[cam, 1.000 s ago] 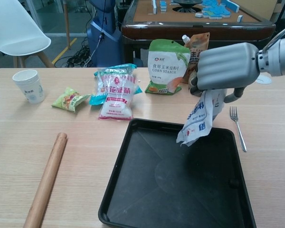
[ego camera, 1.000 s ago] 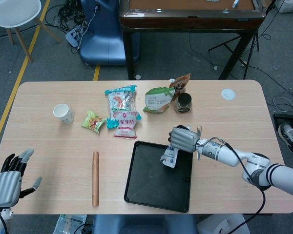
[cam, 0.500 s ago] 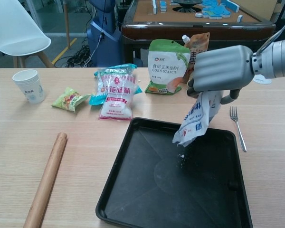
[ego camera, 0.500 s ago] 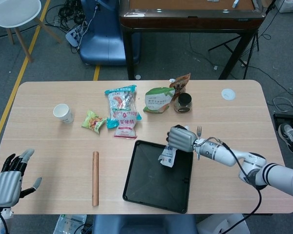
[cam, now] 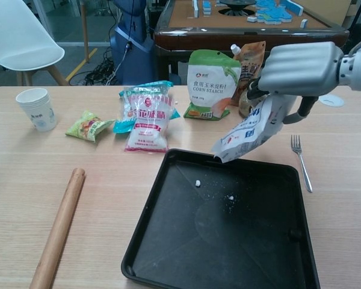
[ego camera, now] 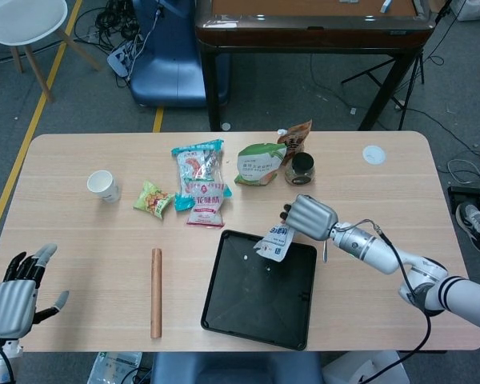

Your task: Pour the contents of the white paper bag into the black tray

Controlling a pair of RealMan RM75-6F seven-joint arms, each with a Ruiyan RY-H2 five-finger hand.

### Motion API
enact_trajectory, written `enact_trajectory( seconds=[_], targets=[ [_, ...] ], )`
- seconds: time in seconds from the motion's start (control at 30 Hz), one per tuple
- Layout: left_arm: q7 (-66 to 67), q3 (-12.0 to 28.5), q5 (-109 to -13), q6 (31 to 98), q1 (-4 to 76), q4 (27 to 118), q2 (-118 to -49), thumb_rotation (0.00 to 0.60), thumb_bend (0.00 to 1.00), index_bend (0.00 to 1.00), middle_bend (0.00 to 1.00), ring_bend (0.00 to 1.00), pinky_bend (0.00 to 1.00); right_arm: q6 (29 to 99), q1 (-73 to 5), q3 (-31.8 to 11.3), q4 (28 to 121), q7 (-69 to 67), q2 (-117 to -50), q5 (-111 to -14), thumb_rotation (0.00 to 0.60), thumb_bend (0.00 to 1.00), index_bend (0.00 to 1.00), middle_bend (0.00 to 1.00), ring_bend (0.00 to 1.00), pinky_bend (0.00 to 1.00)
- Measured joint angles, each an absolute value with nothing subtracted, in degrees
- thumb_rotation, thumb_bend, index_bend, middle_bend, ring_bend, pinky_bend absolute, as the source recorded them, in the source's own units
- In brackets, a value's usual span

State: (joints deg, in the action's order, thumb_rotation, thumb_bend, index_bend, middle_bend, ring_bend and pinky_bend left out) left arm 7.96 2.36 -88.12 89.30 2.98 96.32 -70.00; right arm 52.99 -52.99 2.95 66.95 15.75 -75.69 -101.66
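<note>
- My left hand [ego camera: 12, 298] idles at the counter's [ego camera: 88, 232] near left corner, fingers spread, holding nothing. I judge it parked there to keep out of the pour.
- Paper cup [cam: 37, 109] at the far left, a wooden rolling pin [cam: 58, 230] lying nearer me. Both are well apart from the tray and play no part.
- Snack packets [cam: 145, 117] and a corn starch pouch [cam: 210, 85] sit beyond the tray at roughly 11 and 12 o'clock from it. They are untouched.
- Black tray [cam: 168, 241] lies flat in front of me at centre. A few white specks [cam: 197, 183] rest on its floor, so by my reading the pour has only just started and most of the contents remain inside.
- White paper bag [cam: 248, 130] hangs over the tray's far edge, tilted. Its open mouth points toward 7 o'clock, low and just above the rim. I judge the tilt is meant to let the contents slide out inside the walls.
- My right hand [cam: 302, 68] is above the tray's far right corner. Its fingers are curled tight on the bag's upper end, and the bag trails from under the palm toward 8 o'clock.
- Fork [cam: 301, 161] lies on the counter just beside the tray's right wall, below my wrist.
</note>
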Motion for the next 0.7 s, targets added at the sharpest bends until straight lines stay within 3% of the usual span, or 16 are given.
enact_trajectory(
  seconds=[0.3, 0.7],
  targets=[
    [8.7, 2.4, -88.2, 88.6, 3.5, 96.4, -70.4, 0.600, 0.26, 0.10, 0.13, 0.16, 0.06, 62.8, -47.0, 2.1, 53.3, -2.1, -84.2, -98.5, 0.600, 0.65, 0.99, 0.94, 0.89, 0.96],
    [9.6, 2.3, -88.3, 88.1, 3.9, 97.3, -70.3, 0.600, 0.26, 0.10, 0.13, 0.16, 0.06, 68.4, -41.8, -2.3, 38.2, -29.9, -96.9, -91.2, 0.600, 0.65, 0.99, 0.94, 0.89, 0.96]
  ],
)
